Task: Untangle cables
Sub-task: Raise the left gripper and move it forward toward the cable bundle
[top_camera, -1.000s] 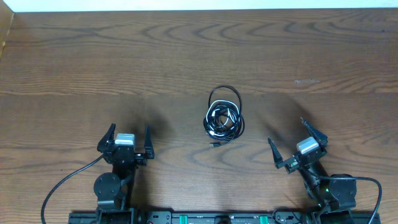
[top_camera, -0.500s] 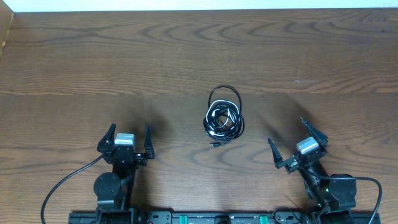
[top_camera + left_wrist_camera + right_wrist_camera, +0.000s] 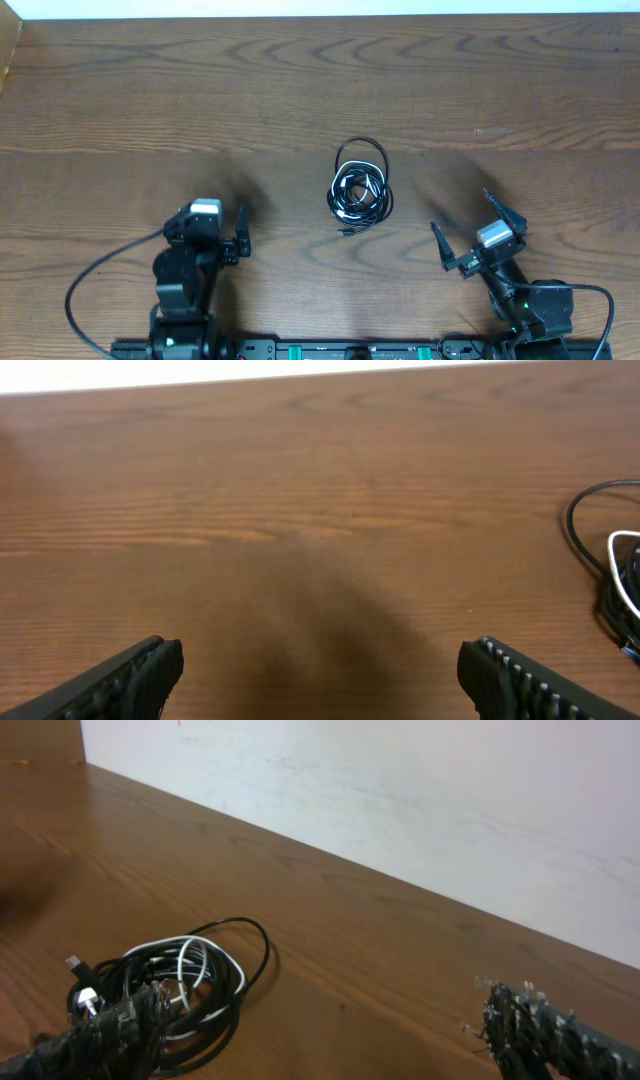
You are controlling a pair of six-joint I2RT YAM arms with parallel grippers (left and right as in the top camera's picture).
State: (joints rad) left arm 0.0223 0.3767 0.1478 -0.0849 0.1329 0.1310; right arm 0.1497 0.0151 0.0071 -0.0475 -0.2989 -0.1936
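The cables (image 3: 360, 190) lie in one tangled coil at the table's middle: thin black cords with one white cord looped through, and a small plug at the lower left. My left gripper (image 3: 208, 216) is open and empty, well to the left of the coil. In the left wrist view its gripper (image 3: 320, 665) has bare wood between the fingers, and the coil's edge (image 3: 612, 565) shows at the far right. My right gripper (image 3: 460, 210) is open and empty, to the right of the coil. In the right wrist view the coil (image 3: 175, 982) lies just beyond the left finger (image 3: 100, 1038), not touching it.
The wooden table (image 3: 320, 90) stretches to a white wall at the back (image 3: 400, 790). Thick black arm cords run by each base, at the left (image 3: 90, 290) and at the right (image 3: 600, 300).
My left arm has shifted: its wrist now stands more upright over the base, and the left finger is hidden from above. The right arm and the coil have not moved.
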